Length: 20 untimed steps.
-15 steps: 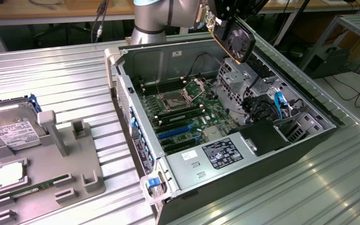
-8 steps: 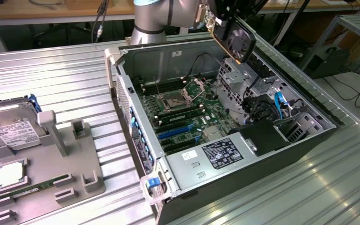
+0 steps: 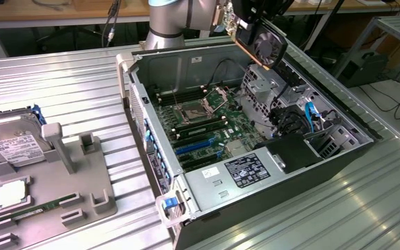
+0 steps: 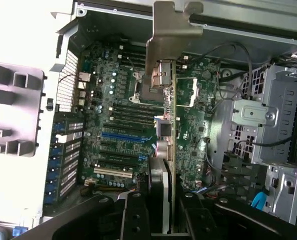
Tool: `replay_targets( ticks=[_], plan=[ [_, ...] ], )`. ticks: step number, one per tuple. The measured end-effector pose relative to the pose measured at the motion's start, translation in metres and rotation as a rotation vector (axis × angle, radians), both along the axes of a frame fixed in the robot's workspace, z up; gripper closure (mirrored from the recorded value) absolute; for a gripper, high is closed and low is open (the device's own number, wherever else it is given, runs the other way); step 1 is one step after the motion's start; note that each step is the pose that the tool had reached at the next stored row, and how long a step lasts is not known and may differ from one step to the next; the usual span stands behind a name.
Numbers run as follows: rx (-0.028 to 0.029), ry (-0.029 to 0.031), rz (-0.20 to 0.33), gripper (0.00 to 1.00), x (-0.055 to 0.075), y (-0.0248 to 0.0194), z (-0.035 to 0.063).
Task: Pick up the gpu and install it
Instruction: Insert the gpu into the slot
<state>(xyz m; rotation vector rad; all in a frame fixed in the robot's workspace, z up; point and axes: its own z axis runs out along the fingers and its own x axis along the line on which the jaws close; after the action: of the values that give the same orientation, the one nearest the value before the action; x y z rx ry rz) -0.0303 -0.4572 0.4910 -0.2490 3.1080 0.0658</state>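
Exterior view has the gpu [image 3: 262, 44] up in the air, tilted over the far end of the open case [image 3: 186, 48], the claw [image 4: 163, 205] pinching its edge, so the pick-up looks done but it sits in no slot of the board [image 3: 207, 122] yet

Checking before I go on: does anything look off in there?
Nothing stands out. The claw grips the gpu above the open case, clear of the board.
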Motion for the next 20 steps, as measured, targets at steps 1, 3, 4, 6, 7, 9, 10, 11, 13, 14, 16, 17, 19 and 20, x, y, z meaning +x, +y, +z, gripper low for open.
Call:
replay_targets(
  ticks=[1,3,4,6,7,9,10,11,13,14,16,17,19,20],
  plan=[
    [-0.0001,0.0000,0.012,0.72,0.0000,0.0000,0.0000],
    [0.0000,0.0000,0.043,0.72,0.0000,0.0000,0.0000],
    [0.0000,0.0000,0.053,0.72,0.0000,0.0000,0.0000],
    [0.0000,0.0000,0.087,0.72,0.0000,0.0000,0.0000],
    [0.0000,0.0000,0.102,0.72,0.0000,0.0000,0.0000],
    [0.0000,0.0000,0.142,0.72,0.0000,0.0000,0.0000],
    [-0.0001,0.0000,0.160,0.72,0.0000,0.0000,0.0000],
    [-0.0001,0.0000,0.181,0.72,0.0000,0.0000,0.0000],
    [0.0000,0.0000,0.214,0.72,0.0000,0.0000,0.0000],
    [-0.0001,0.0000,0.231,0.72,0.0000,0.0000,0.0000],
    [-0.0001,0.0001,0.267,0.72,0.0000,0.0000,0.0001],
    [-0.0002,0.0001,0.284,0.72,0.0000,0.0000,0.0001],
    [-0.0001,0.0000,0.322,0.72,0.0000,0.0000,0.0000],
    [-0.0001,0.0000,0.338,0.72,0.0000,0.0000,0.0001]
  ],
)
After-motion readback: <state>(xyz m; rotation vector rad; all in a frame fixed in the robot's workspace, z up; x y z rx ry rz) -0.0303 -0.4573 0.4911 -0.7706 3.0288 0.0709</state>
